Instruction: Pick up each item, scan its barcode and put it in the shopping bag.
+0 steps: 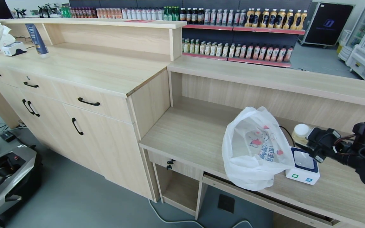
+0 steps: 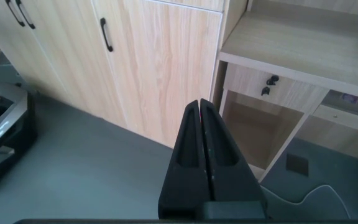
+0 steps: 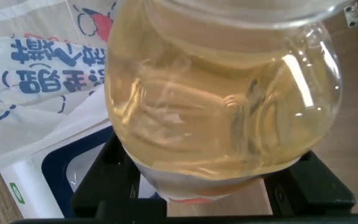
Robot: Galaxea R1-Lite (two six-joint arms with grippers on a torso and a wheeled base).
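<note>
- Step in hand, as judged: scanning. The right pincer (image 1: 312, 142) is clamped on a bottle (image 1: 300, 131) with a white cap and pale yellow liquid, its fingers on either side of the lower body.
- The bottle is held off the counter (image 1: 195, 133), close to the scanner (image 1: 303, 165). The right wrist view shows the scanner's window behind the bottle's base. Whether the bottle is squarely over the window cannot be told.
- No barcode is visible on the bottle, so which way the label faces is unknown.
- The bag (image 1: 255, 152) lies slumped on the counter, touching the scanner on the side away from the arm. Its mouth gapes and nothing shows inside it.
- The left pincer (image 2: 202, 155) has its fingers pressed together and holds nothing. It hangs over the floor in front of the cabinet (image 2: 160, 56), well apart from the work.
- Next move, as judged: turn the bottle until its label faces the window and hold it there. Then carry it across the scanner into the bag's mouth and let go low.
- Risk: the limp rim may fold shut under the bottle.
- A blue tube (image 1: 38, 39) stands on the far upper counter and may be a later item.
</note>
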